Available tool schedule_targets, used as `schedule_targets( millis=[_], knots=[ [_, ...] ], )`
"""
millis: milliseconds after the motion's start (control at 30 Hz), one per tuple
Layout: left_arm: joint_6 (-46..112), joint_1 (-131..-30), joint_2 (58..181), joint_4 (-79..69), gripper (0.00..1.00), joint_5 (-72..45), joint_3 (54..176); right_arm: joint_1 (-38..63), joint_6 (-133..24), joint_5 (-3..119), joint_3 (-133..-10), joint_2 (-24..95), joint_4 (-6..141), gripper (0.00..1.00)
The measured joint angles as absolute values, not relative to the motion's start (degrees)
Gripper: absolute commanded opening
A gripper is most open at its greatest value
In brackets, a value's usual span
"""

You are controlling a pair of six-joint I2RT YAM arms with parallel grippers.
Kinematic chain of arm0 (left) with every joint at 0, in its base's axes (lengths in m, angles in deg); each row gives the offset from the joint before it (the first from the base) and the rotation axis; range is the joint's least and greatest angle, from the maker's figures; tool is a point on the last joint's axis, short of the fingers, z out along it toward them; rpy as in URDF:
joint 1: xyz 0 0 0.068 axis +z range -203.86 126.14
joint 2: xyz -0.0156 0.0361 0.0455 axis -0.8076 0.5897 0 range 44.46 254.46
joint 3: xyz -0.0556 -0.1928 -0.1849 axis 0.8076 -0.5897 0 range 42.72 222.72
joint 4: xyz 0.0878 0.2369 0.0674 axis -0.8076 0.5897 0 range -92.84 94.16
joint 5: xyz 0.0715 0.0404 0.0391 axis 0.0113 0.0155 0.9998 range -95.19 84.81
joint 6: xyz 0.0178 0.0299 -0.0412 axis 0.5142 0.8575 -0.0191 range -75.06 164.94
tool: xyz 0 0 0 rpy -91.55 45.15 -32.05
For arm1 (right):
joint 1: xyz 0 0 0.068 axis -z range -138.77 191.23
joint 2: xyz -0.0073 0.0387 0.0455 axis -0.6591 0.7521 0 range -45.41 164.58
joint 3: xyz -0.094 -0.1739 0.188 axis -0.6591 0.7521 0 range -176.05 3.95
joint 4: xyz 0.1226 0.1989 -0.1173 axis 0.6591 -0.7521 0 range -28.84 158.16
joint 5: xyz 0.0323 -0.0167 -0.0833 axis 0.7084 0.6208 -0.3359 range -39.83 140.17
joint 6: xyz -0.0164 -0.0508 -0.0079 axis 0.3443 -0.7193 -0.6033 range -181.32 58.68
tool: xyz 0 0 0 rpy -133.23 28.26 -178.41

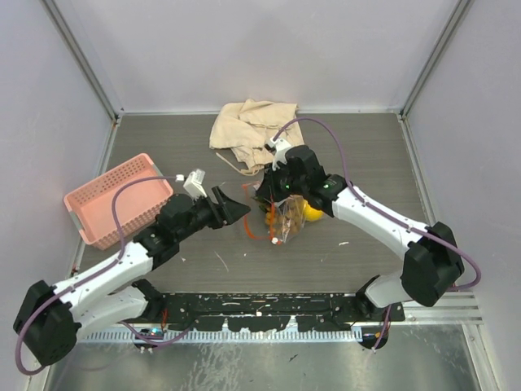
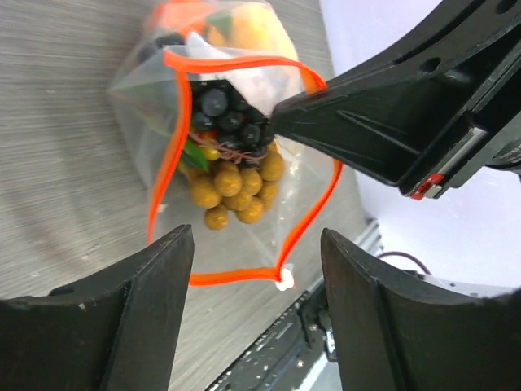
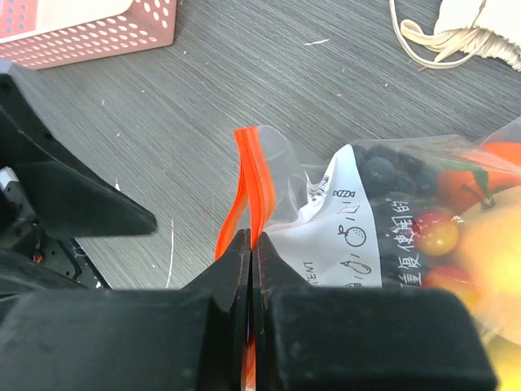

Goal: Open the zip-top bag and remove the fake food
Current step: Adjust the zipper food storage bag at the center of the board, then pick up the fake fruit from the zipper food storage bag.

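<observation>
- Here, the right gripper (image 3: 251,241) is pressed together on the orange zip strip (image 3: 249,175) of the bag (image 1: 281,218), apparently lifting one lip so the mouth gapes.
- The left gripper (image 2: 256,238) stands spread and holds nothing. It faces that mouth at mid-table (image 1: 366,163).
- The berry cluster (image 2: 232,191) and grapes (image 2: 224,114) sit just inside the strip's loop, with the lemon (image 1: 312,212) deeper.
- The basket (image 1: 114,199) and cloth (image 1: 248,130) lie well apart, so there looks to be room to draw fruit out leftward.

1 zip-top bag (image 1: 281,224), 1 yellow lemon (image 1: 313,213) — 1 pink basket (image 1: 110,191), 1 beige cloth (image 1: 248,130)
</observation>
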State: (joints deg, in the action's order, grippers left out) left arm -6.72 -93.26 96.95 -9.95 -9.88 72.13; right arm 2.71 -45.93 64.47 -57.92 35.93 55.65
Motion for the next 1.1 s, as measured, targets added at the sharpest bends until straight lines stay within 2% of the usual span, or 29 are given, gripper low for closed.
schedule_targets(
  millis=[100,200,867,1100],
  knots=[
    [-11.31,-93.28,102.45,-16.97,0.49,-13.53,72.13,2.66,-45.69,64.71,-57.35,35.49,56.41,0.04],
    [-14.83,-93.52,108.03,-21.67,0.47,-14.9,72.17,2.66,-45.27,65.0,-56.8,35.29,56.81,0.04],
    [-23.72,-96.12,128.9,-33.58,0.58,-5.42,75.91,2.55,-43.72,67.43,-56.3,35.18,57.86,0.04],
    [-25.23,-96.14,130.3,-38.3,0.55,-3.84,75.91,2.38,-43.35,67.93,-56.3,35.18,58.1,0.04]
  ],
)
